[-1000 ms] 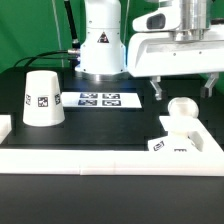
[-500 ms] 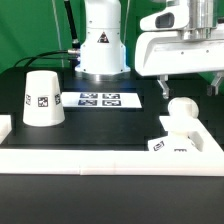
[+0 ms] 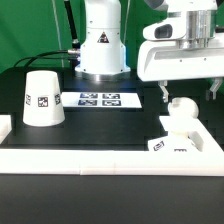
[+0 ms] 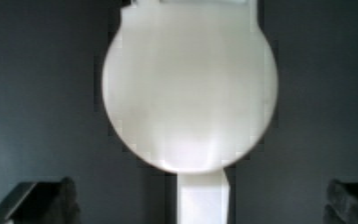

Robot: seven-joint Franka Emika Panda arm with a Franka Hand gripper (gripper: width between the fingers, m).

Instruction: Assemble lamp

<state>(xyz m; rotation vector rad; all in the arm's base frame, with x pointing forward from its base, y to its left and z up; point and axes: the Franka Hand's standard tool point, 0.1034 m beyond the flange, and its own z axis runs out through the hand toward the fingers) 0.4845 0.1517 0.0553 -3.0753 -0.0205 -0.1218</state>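
Standing on the base (image 3: pixel 195 141), the bulb (image 3: pixel 182 110) sits under the wide-spread hand (image 3: pixel 188 90).

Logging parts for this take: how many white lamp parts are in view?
3. The shade stands at the exterior view's left; the bulb stands on the base at its right. None seems hidden.

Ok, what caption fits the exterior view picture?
Open tool above round white plastic bulb on low square white base; tapered white shade stands apart.
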